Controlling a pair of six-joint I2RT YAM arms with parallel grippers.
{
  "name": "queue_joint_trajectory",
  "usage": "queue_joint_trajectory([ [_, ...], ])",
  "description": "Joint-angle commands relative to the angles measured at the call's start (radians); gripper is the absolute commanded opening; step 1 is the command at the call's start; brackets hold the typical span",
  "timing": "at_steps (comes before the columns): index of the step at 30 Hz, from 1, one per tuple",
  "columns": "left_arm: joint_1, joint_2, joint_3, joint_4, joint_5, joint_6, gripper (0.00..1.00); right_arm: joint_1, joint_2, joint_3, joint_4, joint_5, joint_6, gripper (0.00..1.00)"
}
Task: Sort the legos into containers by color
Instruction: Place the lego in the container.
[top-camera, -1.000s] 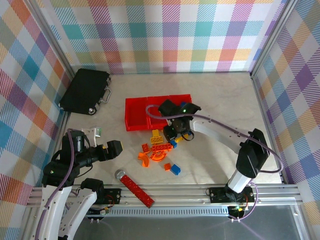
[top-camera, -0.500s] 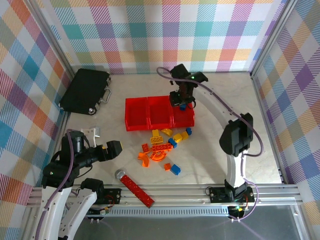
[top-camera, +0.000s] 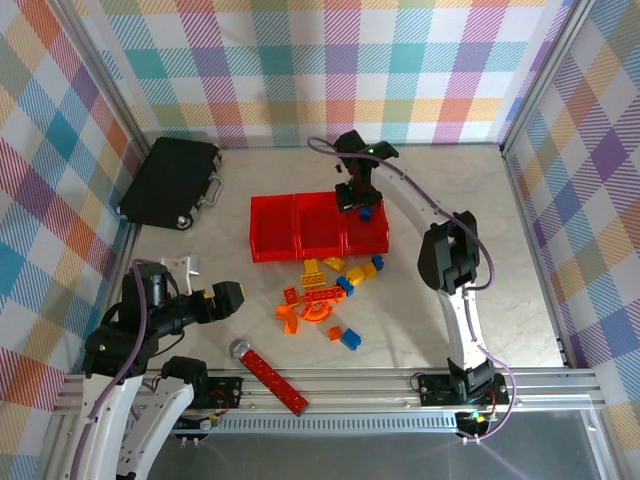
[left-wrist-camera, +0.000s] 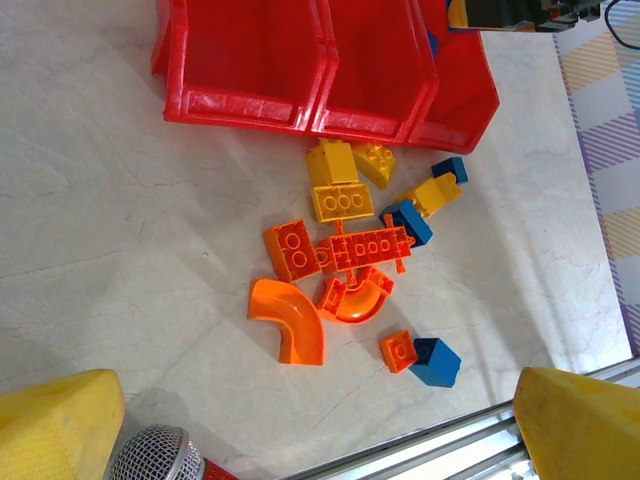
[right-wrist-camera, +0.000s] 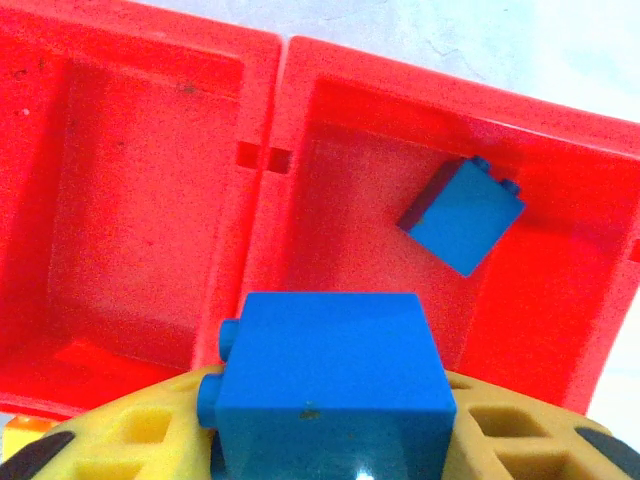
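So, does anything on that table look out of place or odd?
Nothing looks broken. The long red bar with a silver round end, lying by the front edge near the loose bricks, is the odd one out: it matches no brick. The black case sits apart.

Pastel plaid walls (top-camera: 330, 70) enclose a pale marbled tabletop (top-camera: 250, 170).

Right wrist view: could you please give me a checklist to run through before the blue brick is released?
1. Grip of right gripper on held blue brick: ok.
2. Colour match: ok; the right-hand bin below holds a loose blue brick.
3. Held brick wholly inside that bin's walls: cannot tell; its left edge overlaps the divider.
4. Open left gripper away from the bins: ok.
5. Sorting finished: not ok; the lego pile lies unsorted.
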Motion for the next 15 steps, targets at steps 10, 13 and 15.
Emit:
queue_joint_trajectory([
  [10, -0.005, -0.007, -0.009, -0.01, -0.002, -0.009, 1.0, -0.052, 0.035, -0.021, 0.034, -0.038, -0.017, 0.43],
  [13, -0.006, -0.007, -0.008, -0.014, -0.005, -0.009, 1.0, -0.055, 0.052, -0.005, 0.037, -0.05, -0.024, 0.44],
  [15, -0.005, -0.009, -0.007, -0.013, -0.006, -0.01, 1.0, -0.055, 0.062, 0.006, 0.033, -0.054, -0.026, 0.44],
])
